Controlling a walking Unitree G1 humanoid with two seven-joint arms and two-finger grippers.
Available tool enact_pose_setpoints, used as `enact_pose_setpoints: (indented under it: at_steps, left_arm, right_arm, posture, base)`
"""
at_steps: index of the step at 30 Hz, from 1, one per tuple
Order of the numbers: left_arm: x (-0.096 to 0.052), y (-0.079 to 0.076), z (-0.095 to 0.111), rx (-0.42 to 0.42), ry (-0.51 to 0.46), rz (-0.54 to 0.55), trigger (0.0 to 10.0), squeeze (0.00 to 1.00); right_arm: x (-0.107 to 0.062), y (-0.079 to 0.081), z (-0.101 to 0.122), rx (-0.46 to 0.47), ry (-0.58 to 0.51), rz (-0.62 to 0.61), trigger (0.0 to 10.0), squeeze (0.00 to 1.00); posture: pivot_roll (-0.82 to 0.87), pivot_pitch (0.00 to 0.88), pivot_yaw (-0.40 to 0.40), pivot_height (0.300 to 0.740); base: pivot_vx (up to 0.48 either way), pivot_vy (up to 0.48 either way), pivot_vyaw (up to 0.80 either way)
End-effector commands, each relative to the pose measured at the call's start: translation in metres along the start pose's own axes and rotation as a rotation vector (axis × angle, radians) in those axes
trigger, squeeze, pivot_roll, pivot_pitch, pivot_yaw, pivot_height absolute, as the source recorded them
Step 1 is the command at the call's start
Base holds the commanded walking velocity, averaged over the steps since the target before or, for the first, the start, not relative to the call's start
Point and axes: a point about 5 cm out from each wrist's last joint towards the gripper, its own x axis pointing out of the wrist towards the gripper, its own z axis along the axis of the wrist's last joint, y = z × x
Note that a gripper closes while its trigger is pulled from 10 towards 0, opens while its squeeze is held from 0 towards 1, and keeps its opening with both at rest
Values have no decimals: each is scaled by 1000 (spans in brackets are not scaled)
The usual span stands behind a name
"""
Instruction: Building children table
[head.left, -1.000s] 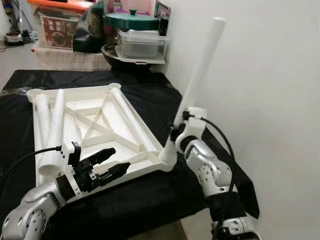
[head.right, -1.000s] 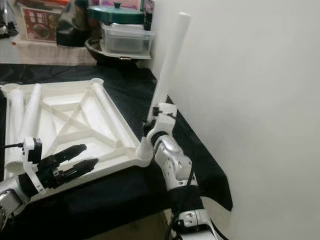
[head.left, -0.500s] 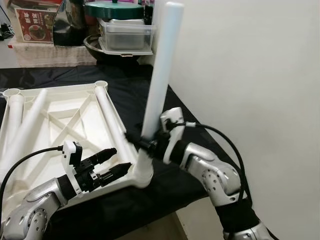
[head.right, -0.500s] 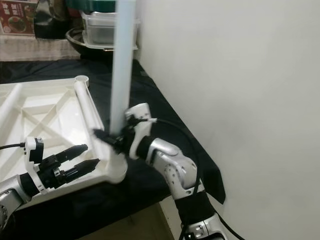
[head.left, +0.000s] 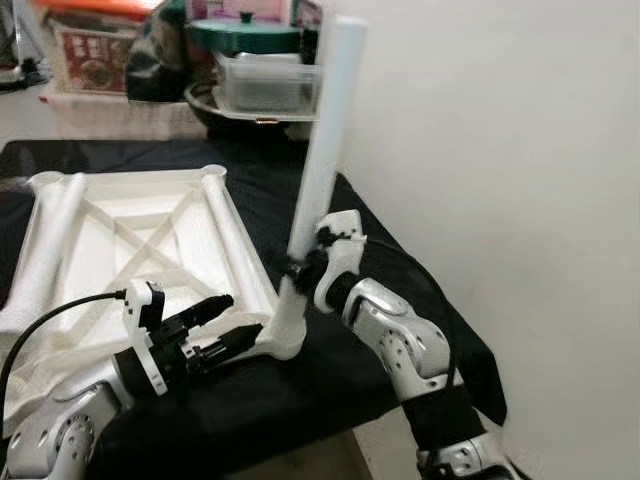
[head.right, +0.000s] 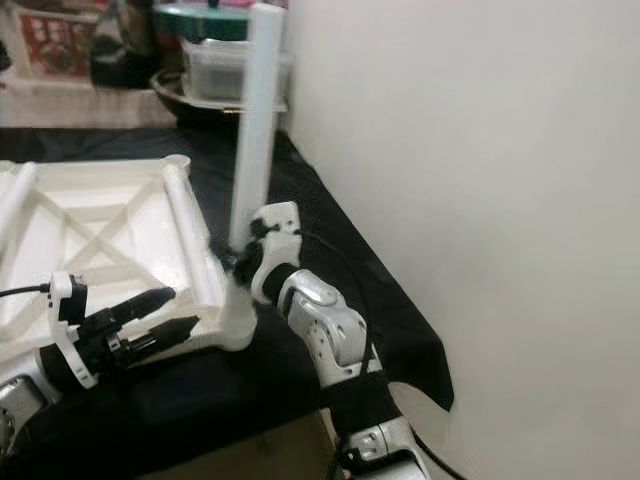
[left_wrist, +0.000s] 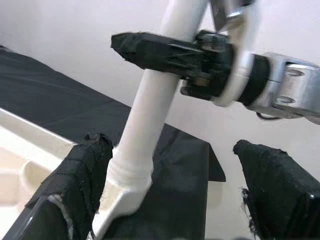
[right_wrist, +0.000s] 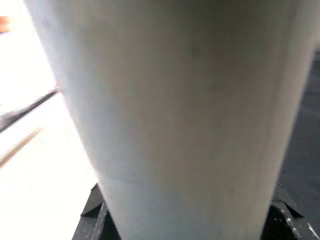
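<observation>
Left eye view: smooth white tubular leg (head.left: 322, 150)

Home: stacked cookware (head.left: 255, 60) behind

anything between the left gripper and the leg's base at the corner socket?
Nothing visible. The left gripper is open beside the tabletop's near corner, with clear space up to the leg, which the right gripper holds, seated in the socket.
</observation>
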Motion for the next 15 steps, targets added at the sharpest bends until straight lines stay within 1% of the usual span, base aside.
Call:
enact_pose_setpoints:
  at_steps: [1,2,3,4,5,6,7,8,9,12,13,14,15]
  left_arm:
    - [4,-4,0,-7,-7,-20,10000,0]
    - [4,-4,0,-7,-7,-20,10000,0]
    - [4,-4,0,-7,-7,-20,10000,0]
    - [5,-4,0,-7,-9,-20,10000,0]
    - [5,-4,0,-7,-9,-20,10000,0]
    - [5,-5,0,-8,-12,-19,10000,0]
    - [6,-5,-1,-9,-17,-19,10000,0]
    - [6,-5,-1,-9,-17,-19,10000,0]
    - [6,-6,-1,-9,-19,-19,10000,0]
    - [6,-6,0,-10,-21,-19,10000,0]
    - [6,-5,0,-10,-22,-19,10000,0]
    - [6,-5,0,-10,-22,-19,10000,0]
    - [6,-5,0,-11,-23,-20,10000,0]
  right_arm:
    - [-7,-39,-39,79,185,-248,0,0]
    - [-7,-42,-41,81,196,-288,0,0]
    - [-7,-42,-41,81,196,-288,0,0]
    - [-8,-44,-42,78,204,-316,10000,0]
    - [-8,-44,-42,78,204,-316,10000,0]
    - [-10,-45,-44,67,211,-365,10000,243]
    - [-11,-49,-45,58,219,-430,10000,90]
    - [-11,-49,-45,58,219,-430,10000,90]
    - [-10,-50,-46,69,224,-434,10000,0]
    - [-8,-48,-47,90,229,-436,10000,0]
    - [-6,-44,-42,103,203,-384,10000,0]
    - [-6,-44,-42,103,203,-384,10000,0]
    - [-5,-40,-38,112,177,-337,10000,1000]
  posture:
    - [156,0,-165,740]
    - [156,0,-165,740]
    - [156,0,-165,740]
    - [153,0,-165,740]
    - [153,0,-165,740]
    - [153,0,-166,740]
    - [152,0,-167,740]
    - [152,0,-167,740]
    - [151,0,-167,740]
    - [151,0,-167,740]
    - [145,0,-165,740]
    - [145,0,-165,740]
    - [145,0,-165,740]
  base:
    - [0,0,0]
    - [0,0,0]
    - [0,0,0]
    - [0,0,0]
    - [0,0,0]
    - [0,0,0]
    - [0,0,0]
    - [0,0,0]
    - [0,0,0]
    - [0,0,0]
    - [0,0,0]
    - [0,0,0]
    - [0,0,0]
